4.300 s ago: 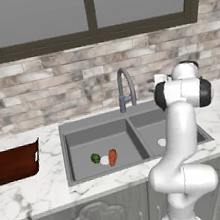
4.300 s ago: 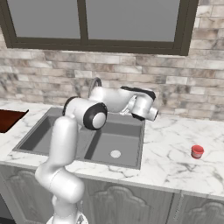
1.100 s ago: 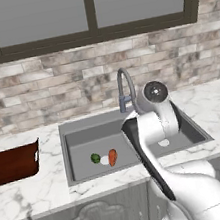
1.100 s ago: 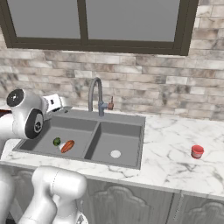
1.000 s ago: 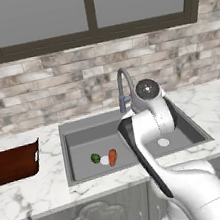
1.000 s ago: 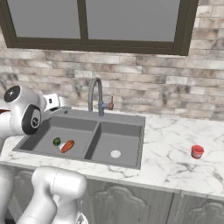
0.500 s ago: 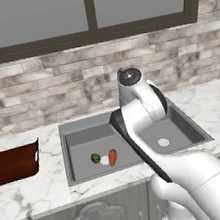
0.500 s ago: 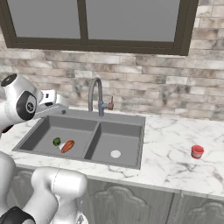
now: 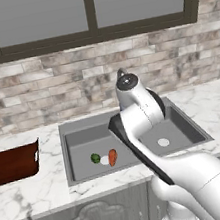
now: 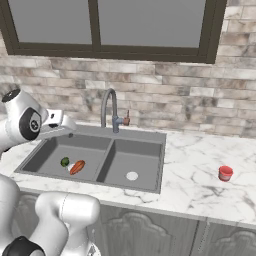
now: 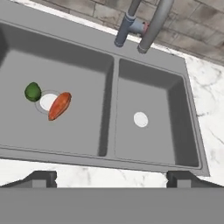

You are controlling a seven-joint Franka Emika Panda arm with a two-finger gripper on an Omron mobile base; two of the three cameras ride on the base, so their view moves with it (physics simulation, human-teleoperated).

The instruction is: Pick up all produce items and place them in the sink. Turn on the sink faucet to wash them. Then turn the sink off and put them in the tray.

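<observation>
Both produce items lie in the left basin of the sink (image 11: 109, 61) by its pale drain: the tapered orange-red vegetable (image 11: 59, 105) (image 9: 113, 156) (image 10: 77, 167) and the round dark-green fruit (image 11: 33, 92) (image 9: 96, 158) (image 10: 65, 161), close together. The faucet (image 10: 107, 107) (image 11: 148, 26) stands behind the divider, its spout arching forward. My gripper (image 10: 70, 126) (image 11: 111, 178) hangs open and empty above the sink's near left rim, looking down into both basins, its fingertips (image 11: 41, 177) set wide apart. The reddish-brown tray (image 9: 12, 164) sits on the counter left of the sink.
A small red cup (image 10: 225, 173) stands on the marble counter to the right of the sink. Behind the sink rise a brick backsplash and a window. My own white arm crosses in front of the faucet in the left base view.
The arm has swung left, from over the right basin to the sink's left side. The produce items lie where they were, and the jaws stayed open.
</observation>
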